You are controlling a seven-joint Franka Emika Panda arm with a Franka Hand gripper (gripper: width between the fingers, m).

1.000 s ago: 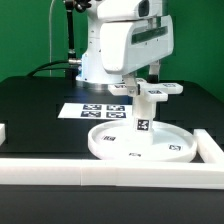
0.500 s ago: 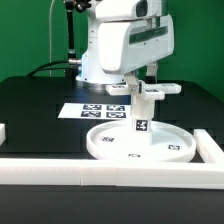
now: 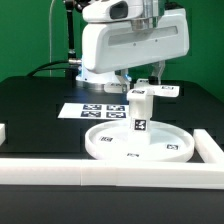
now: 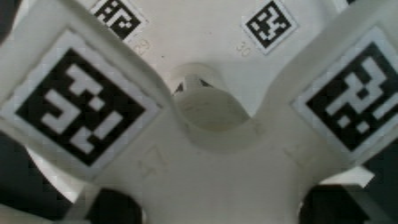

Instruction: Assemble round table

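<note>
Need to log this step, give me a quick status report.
Gripper above cross-shaped piece, holding it. Cylinder upright on round disc. Nothing obstructing.

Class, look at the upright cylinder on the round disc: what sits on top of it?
The cross-shaped piece rests atop the cylinder, which stands on the disc. The joint between them is hidden, but the gripper is visible.

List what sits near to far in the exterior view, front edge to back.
Long white straight border rail → large round rimmed white plastic disc → thin flat white marker board with square tags → white robot arm base.
</note>
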